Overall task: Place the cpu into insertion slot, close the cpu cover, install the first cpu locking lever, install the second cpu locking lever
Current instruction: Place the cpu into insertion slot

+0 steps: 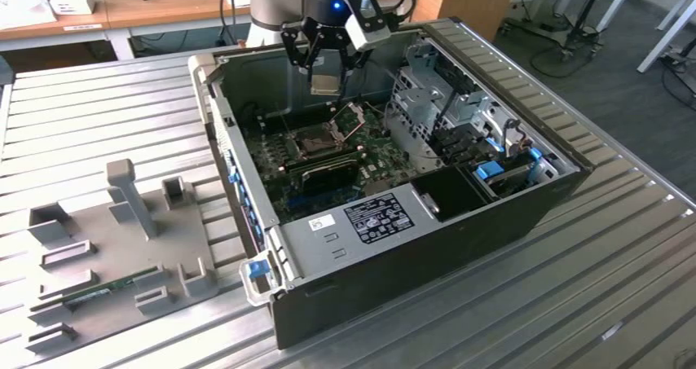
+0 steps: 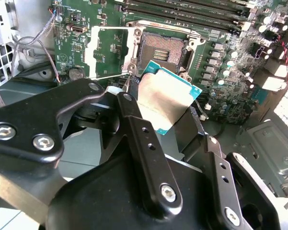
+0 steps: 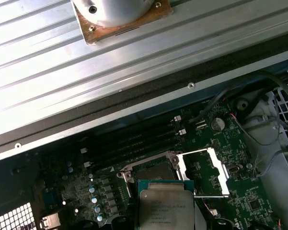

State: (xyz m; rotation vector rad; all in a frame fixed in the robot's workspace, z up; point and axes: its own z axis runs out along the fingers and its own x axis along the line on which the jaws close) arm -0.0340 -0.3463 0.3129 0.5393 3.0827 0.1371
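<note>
Ribbed metal table [image 1: 109, 100], open case [image 1: 522, 214]; fingers [image 2: 144, 139] clamp cpu [image 2: 165, 98] near insertion slot [image 2: 164, 48], cpu cover [image 2: 132, 52] open.

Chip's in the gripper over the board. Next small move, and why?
Probably ease the chip down toward the socket, keeping it square. The gripper grips the chip by its edges above the board, not yet seated. The socket is bare and the cover is swung open beside it, so nothing appears to block the way.
</note>
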